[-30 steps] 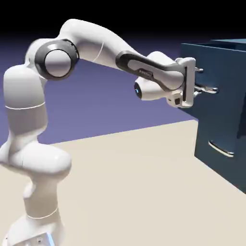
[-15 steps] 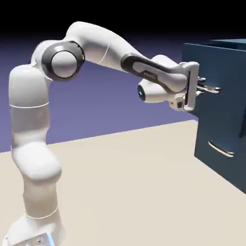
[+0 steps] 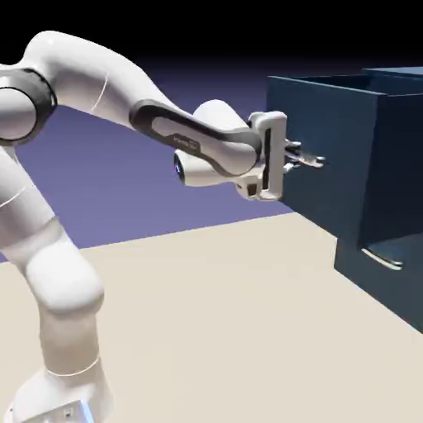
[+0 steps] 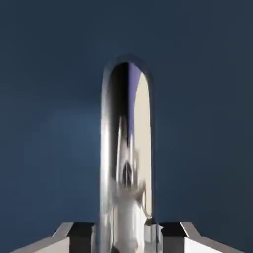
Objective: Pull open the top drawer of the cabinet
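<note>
Exterior view: the tool (image 3: 307, 159) is clamped on the silver handle (image 3: 312, 160) of the top drawer (image 3: 330, 157), which juts out from the cabinet (image 3: 395, 248) at 3 o'clock, cut off by the frame. Hand view: the handle (image 4: 126, 158) runs from centre to 6 o'clock between both fingertips (image 4: 81, 233); its lower end is hidden.

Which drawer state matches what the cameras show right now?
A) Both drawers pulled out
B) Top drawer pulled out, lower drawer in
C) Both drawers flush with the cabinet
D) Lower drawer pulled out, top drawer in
B: in the exterior view the top drawer juts out from the cabinet as an open box, while the lower drawer sits flush; the hand is shut on the silver handle.
</note>
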